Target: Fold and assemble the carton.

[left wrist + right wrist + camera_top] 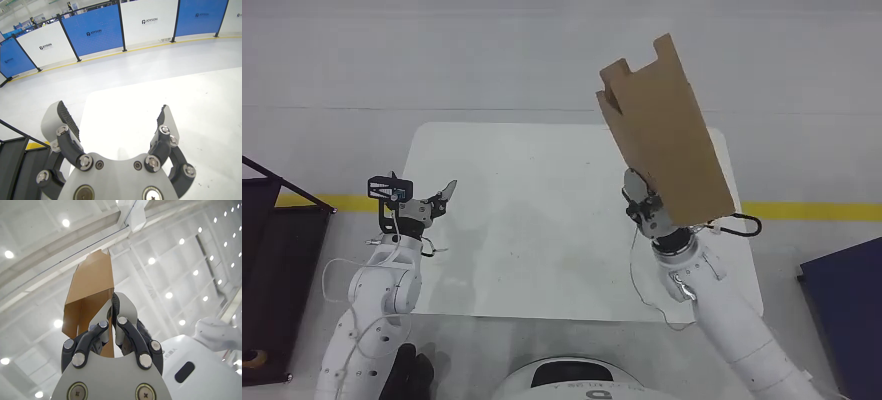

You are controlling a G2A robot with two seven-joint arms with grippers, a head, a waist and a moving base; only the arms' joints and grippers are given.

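A brown carton (pixel 667 130) stands raised above the right side of the white table (pixel 542 240), partly opened into a tube with notched flaps at its far end. My right gripper (pixel 647 208) is shut on one wall of the carton (pixel 92 289) near its lower edge; in the right wrist view my right gripper (pixel 113 298) pinches that wall, pointing up toward the ceiling. My left gripper (pixel 445 193) hovers open over the table's left edge, and in the left wrist view my left gripper (pixel 113 111) holds nothing between its ribbed pads (pixel 69 121).
A dark rack (pixel 272 250) stands off the table's left edge. A yellow floor line (pixel 802 211) runs behind the table. A dark blue panel (pixel 852 300) sits at the right. Blue and white partition panels (pixel 94 28) fence the floor beyond.
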